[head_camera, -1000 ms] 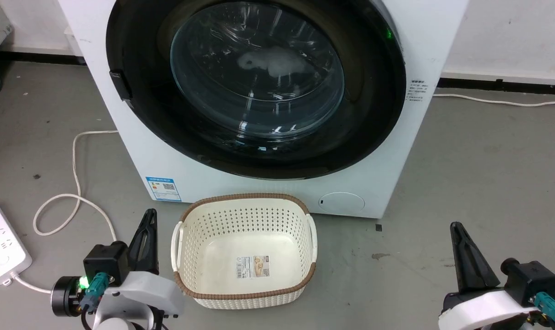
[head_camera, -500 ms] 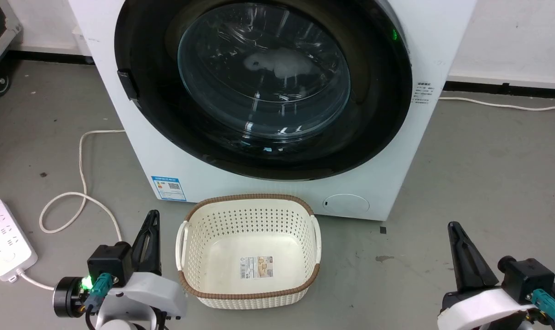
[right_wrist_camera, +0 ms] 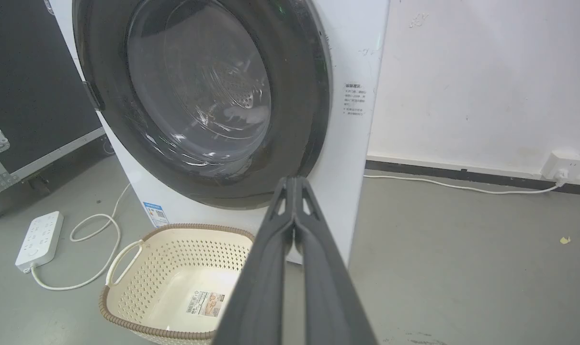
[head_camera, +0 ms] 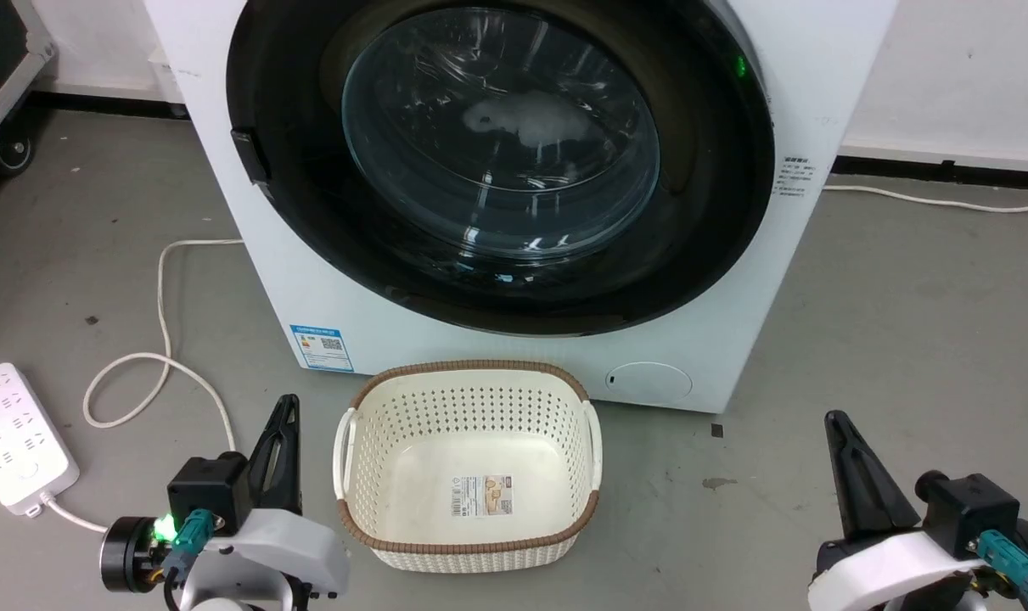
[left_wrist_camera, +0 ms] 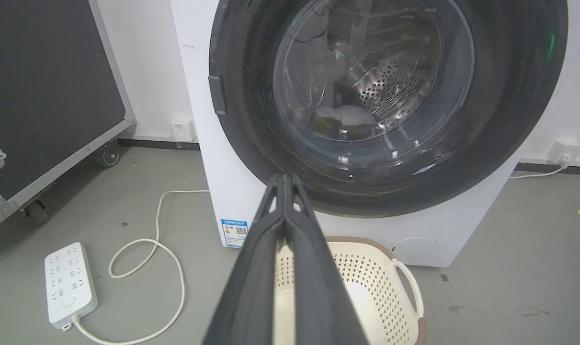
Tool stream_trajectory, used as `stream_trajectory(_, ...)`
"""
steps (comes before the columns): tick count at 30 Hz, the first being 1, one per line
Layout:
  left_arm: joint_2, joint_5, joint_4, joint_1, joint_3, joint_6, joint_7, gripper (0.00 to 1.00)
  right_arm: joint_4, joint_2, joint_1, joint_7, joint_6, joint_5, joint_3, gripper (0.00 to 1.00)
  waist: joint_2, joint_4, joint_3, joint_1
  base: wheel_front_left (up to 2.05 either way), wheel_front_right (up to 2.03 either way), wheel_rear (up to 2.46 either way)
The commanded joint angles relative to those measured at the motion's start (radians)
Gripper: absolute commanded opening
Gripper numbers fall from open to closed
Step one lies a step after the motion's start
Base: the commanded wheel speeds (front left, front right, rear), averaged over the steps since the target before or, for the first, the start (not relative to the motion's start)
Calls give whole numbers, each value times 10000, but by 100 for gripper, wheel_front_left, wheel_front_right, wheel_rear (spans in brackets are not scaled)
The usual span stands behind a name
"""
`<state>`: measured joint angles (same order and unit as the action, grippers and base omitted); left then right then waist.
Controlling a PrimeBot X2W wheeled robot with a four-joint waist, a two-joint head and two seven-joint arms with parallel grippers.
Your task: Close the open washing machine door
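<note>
Both pressed together, the left gripper (head_camera: 282,417) at 7 o'clock and right gripper (head_camera: 836,426) at 5 are flanking a basket (head_camera: 467,548). At 12, the washing machine door (head_camera: 501,161) is sitting flush; if unlatched, it may swing open.

We see a test lab (hardly a home): bare concrete floor (head_camera: 904,322), wheeled flight case (left_wrist_camera: 45,96), loose power strip (head_camera: 21,437).
</note>
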<state>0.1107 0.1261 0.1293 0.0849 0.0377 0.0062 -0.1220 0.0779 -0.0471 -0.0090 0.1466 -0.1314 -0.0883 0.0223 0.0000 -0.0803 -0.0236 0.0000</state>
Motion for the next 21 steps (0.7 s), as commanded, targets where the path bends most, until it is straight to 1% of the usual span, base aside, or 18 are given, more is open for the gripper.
stream_trajectory(1,-32,-67,-89,-133,-38,-21,41,0,-89,-12,35,-54,3,70,-21,0,0,16,5,0,0,0,0)
stream_trajectory(21,-182,-379,-404,-320,-127,-32,349,0,-269,-17,49,-423,4,282,-74,0,0,221,65,0,0,0,0)
